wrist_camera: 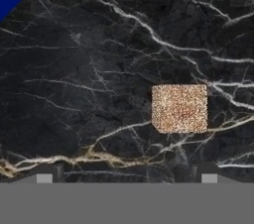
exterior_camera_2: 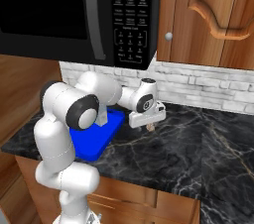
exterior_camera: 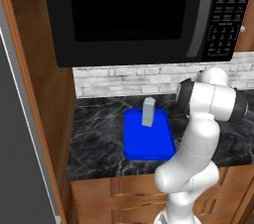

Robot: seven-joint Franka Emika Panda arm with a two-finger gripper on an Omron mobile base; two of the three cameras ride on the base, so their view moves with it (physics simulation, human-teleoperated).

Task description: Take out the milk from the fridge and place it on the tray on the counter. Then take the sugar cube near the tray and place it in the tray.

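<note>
With the milk standing upright in the tray, the open, empty end effector hovers over the sugar cube on the counter; the cube sits off-centre between the fingers, so a straight descent may nudge it aside.

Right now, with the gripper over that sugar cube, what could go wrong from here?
The sugar cube lies toward one finger of the open gripper rather than midway, so closing may nudge it aside instead of clamping it. It is small and flat on the counter, so the fingertips may hit the marble first. The milk stands upright in the tray; a careless carry could knock it over.
</note>
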